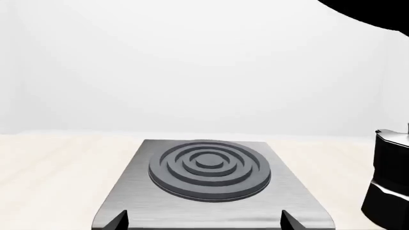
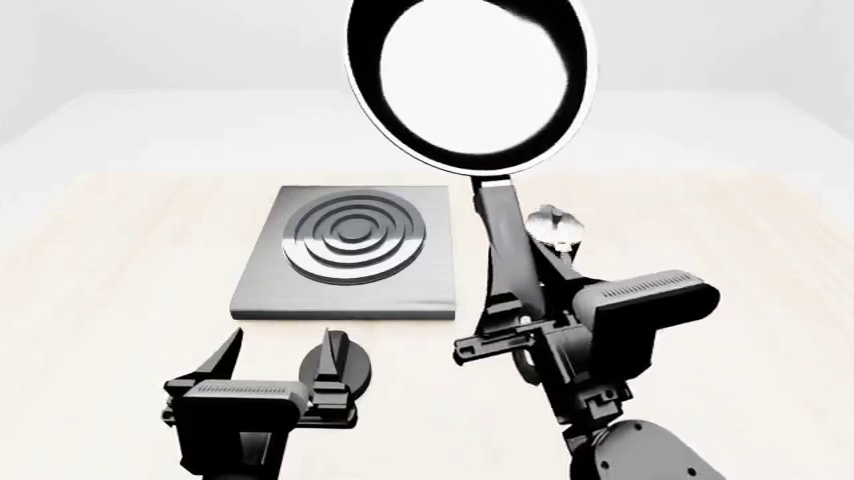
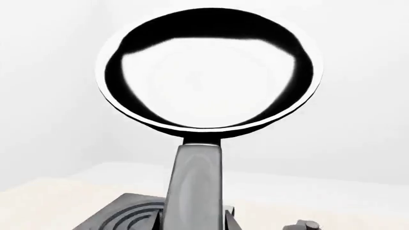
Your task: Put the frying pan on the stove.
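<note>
Above the stove (image 2: 350, 262), right gripper (image 2: 514, 330) clamps the empty frying pan (image 2: 470, 75); left gripper (image 2: 283, 362) gapes.

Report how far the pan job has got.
Done: the right tool has the frying pan by its handle, raised above the table. In hand: the pan hangs in the air behind and right of the stove. Left: lower it onto the bare burner and release. The left tool is open and empty.

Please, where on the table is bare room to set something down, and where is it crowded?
Bare wood lies left of the stove and on the far right of the table. The stove top is also free. It is crowded right of the stove: the moka pot stands there, behind the right pincer holding the frying pan. The open left pincer hovers before the stove.
</note>
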You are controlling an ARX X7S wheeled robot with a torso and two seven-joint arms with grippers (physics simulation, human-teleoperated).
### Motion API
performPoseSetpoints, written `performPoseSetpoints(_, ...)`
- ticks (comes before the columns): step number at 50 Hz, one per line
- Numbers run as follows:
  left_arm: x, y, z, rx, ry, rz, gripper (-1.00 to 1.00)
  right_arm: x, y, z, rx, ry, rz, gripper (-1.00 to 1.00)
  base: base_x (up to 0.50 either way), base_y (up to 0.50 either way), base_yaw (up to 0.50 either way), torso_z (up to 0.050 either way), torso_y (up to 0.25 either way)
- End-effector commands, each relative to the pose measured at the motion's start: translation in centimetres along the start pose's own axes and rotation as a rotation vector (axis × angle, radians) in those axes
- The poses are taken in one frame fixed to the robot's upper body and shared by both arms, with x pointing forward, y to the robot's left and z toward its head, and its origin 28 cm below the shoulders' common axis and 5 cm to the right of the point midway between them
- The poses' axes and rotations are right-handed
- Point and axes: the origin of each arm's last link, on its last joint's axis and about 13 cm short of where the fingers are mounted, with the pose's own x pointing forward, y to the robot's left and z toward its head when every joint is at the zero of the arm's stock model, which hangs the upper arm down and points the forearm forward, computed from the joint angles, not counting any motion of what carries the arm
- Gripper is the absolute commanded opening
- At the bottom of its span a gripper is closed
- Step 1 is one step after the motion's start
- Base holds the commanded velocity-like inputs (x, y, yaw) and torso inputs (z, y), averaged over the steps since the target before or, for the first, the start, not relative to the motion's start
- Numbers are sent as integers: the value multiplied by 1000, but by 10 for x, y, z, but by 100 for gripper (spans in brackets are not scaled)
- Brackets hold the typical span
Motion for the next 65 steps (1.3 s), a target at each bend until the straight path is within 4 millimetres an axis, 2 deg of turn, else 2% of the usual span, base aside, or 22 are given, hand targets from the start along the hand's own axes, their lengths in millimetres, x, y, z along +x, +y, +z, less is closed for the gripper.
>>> performPoseSetpoints(1, -1, -1, 1, 6, -4, -2, 100, 11, -2, 10, -37, 25, 105, -100, 0, 0, 0, 0, 0)
performPoseSetpoints(35, 0, 1, 2, -2, -9, 6, 100, 51, -16, 14, -68, 178, 240, -100, 0, 0, 0, 1, 2)
performPoseSetpoints(50, -2, 2, 4, -7, -14, 7, 100, 72, -18, 3, -104, 315, 316, -100, 0, 0, 0, 1, 2)
performPoseSetpoints(58, -3, 3, 5, -4, -15, 11, 100, 81, -20, -4, -120, 370, 292, -100, 0, 0, 0, 0, 3)
performPoseSetpoints(65, -3, 3, 5, -8, -15, 11, 100, 88, -20, -3, -140, 401, 299, -100, 0, 0, 0, 0, 1)
